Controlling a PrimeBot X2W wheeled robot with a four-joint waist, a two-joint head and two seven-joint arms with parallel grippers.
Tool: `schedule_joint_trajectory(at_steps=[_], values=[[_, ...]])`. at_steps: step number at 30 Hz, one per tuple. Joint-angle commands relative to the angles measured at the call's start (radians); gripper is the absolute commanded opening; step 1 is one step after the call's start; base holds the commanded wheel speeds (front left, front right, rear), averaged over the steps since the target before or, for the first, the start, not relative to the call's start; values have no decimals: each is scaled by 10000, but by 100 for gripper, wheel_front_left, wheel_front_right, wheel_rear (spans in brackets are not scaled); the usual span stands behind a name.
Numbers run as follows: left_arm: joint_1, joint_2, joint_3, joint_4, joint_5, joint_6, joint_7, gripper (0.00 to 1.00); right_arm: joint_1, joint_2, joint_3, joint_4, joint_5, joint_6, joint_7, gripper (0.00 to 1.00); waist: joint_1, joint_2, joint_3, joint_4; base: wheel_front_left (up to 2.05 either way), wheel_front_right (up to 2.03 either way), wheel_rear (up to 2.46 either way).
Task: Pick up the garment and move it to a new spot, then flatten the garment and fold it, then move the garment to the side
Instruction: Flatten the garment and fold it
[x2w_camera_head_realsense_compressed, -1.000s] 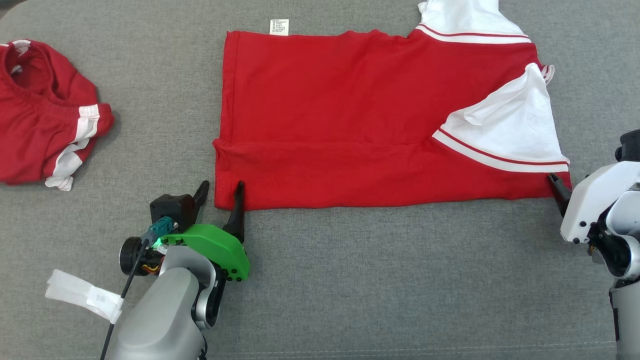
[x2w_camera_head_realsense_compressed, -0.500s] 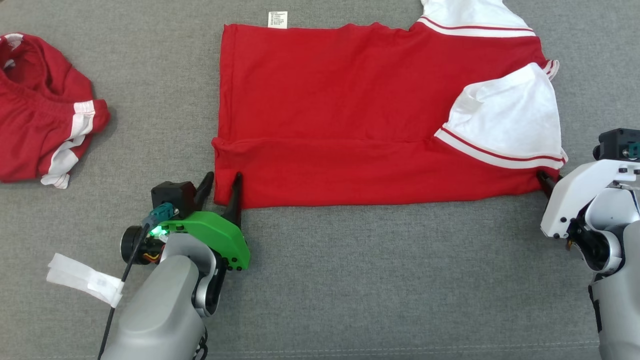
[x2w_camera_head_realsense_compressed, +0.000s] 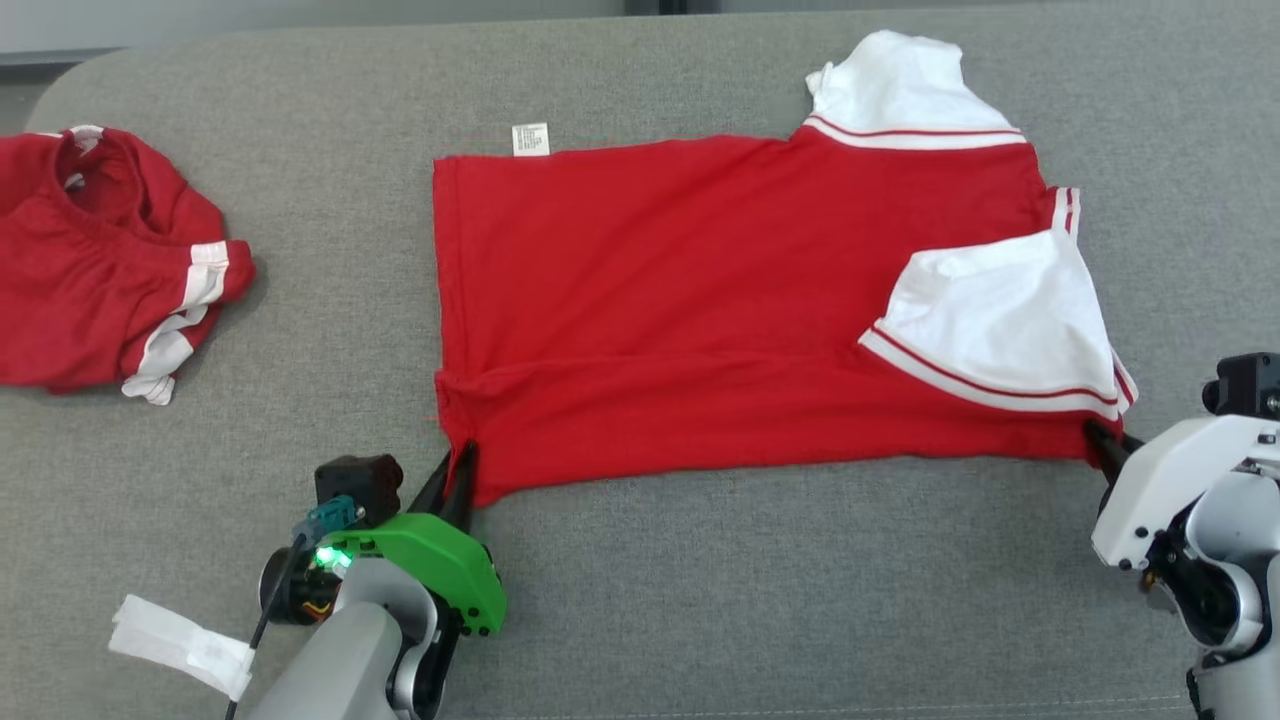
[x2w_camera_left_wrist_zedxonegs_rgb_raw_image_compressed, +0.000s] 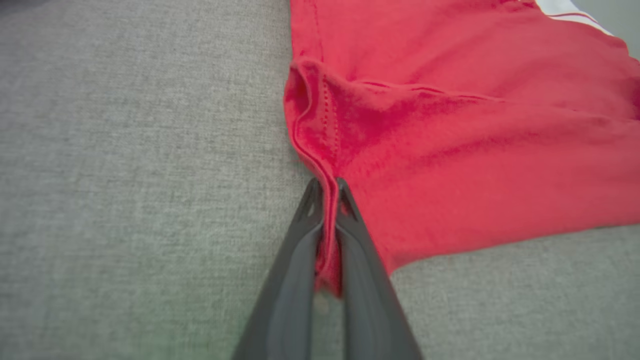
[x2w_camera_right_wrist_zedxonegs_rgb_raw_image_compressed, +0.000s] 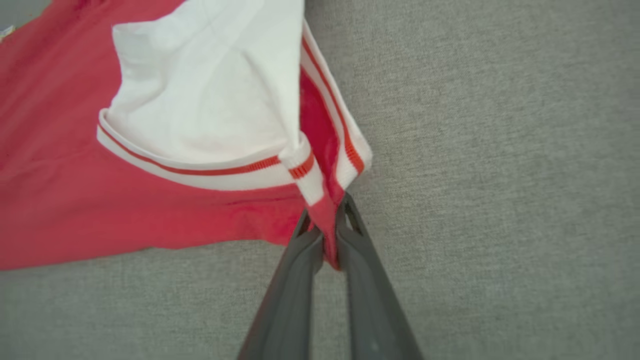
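The left hand (x2w_camera_left_wrist_zedxonegs_rgb_raw_image_compressed: 325, 192) is clamped shut on the near left corner of the red jersey shirt with white, red-striped sleeves (x2w_camera_head_realsense_compressed: 700, 300), and the hem is pinched into a ridge between its dark fingers (x2w_camera_left_wrist_zedxonegs_rgb_raw_image_compressed: 300, 240). The right hand (x2w_camera_right_wrist_zedxonegs_rgb_raw_image_compressed: 327, 210) is likewise closed on the near right corner, where red cloth and a white cuff are gathered. Both corners are held, it is judged, so that the shirt can be pulled straight. The shirt is spread in the middle of the grey fabric-covered counter (x2w_camera_head_realsense_compressed: 700, 600), well apart from a crumpled red garment with white stripes (x2w_camera_head_realsense_compressed: 90, 290) at the left. A second ago both hands were spread wide at these corners. They have since been closed, and the corners are drawn slightly towards them. The shirt's lower place in the head view is owed only partly to camera movement.
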Motion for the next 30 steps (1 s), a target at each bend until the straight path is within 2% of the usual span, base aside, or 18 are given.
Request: schedule_joint_trajectory(at_steps=[1, 8, 13, 14, 15, 16, 24, 30], values=[[354, 192, -28, -130, -44, 117, 79, 0, 403, 95, -107, -267, 21, -12, 114, 0, 0, 0, -371, 21, 0, 0, 0], [1377, 633, 32, -1389, -196, 556, 370, 0, 1805, 681, -340, -1571, 96, -12, 878, 0, 0, 0, -673, 7, 0, 0, 0], [2043, 992, 197, -2322, -343, 965, 684, 0, 2213, 875, -299, -1762, 89, -12, 1041, 0, 0, 0, -676, -84, 0, 0, 0], [2135, 1044, 192, -2434, -357, 1007, 733, 31, 2226, 894, -292, -1718, 94, -12, 1016, 0, 0, 0, -666, -81, 0, 0, 0], [2209, 1092, 167, -2568, -365, 1046, 801, 97, 2221, 916, -287, -1672, 117, -12, 977, 32, 0, 0, -654, -74, 0, 0, 0], [2224, 1118, 176, -2687, -361, 1063, 776, 100, 2196, 926, -300, -1637, 123, -12, 920, 100, 0, 0, -644, -69, 0, 0, 0], [2256, 1264, 155, -3166, -424, 1159, 1042, 100, 1588, 857, -300, -1585, -114, -6, 865, 100, 0, 0, -559, -29, 0, 0, 0], [1581, 1735, 558, -3941, -727, 1113, 1578, 100, 159, -189, 88, -1982, -294, -6, 1574, 100, 0, 0, -190, -60, 0, 0, 0]])
